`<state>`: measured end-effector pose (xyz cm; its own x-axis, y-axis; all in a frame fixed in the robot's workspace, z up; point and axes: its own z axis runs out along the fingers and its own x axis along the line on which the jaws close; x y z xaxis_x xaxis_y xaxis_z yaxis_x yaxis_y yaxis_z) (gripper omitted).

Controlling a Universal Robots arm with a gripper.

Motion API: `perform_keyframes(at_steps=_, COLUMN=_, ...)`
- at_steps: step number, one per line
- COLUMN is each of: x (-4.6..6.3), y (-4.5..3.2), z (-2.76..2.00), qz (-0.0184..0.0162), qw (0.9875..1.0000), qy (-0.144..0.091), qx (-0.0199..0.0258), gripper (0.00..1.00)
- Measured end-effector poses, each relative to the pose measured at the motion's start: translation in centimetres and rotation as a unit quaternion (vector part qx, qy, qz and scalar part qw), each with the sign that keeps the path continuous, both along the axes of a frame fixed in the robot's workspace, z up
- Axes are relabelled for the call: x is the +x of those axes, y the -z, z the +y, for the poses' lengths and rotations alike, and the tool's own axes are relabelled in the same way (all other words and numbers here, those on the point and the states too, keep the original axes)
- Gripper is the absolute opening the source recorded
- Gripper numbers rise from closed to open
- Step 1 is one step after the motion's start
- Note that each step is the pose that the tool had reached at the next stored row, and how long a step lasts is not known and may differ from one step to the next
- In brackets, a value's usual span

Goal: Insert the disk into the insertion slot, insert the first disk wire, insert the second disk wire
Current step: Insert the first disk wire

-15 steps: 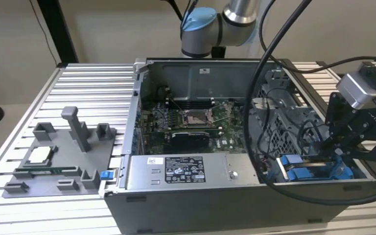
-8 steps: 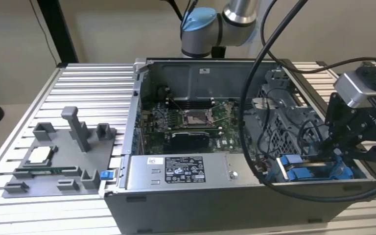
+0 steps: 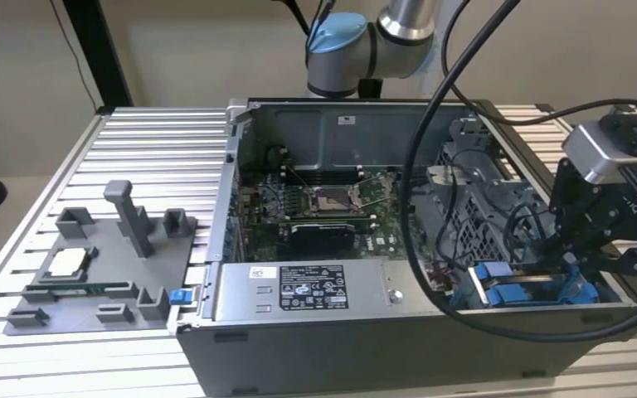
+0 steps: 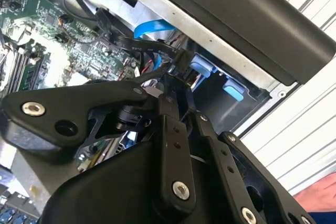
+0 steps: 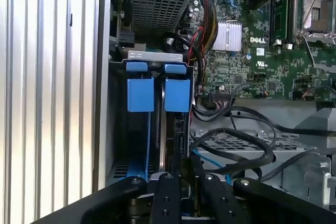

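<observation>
A slotted aluminium table carries an open computer case, and a grey fixture plate lies on the exterior view's left. Inside the case, the motherboard is next to the silver power supply. The gripper reaches down into the case corner on the exterior view's right, at the insertion slot with its blue tabs. In the first wrist view the disk stands on its edge inside this slot. In the second wrist view the fingers are drawn together on a black cable connector, just beside the blue tabs.
</observation>
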<state>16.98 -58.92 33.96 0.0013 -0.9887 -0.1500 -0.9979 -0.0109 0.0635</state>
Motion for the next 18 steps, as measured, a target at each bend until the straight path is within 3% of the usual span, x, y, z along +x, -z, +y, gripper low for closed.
perform_keyframes(at_steps=18, x=0.0, y=1.09, z=0.00, qz=0.0000, qw=1.0000, qy=0.003, qx=0.0000, gripper=0.00)
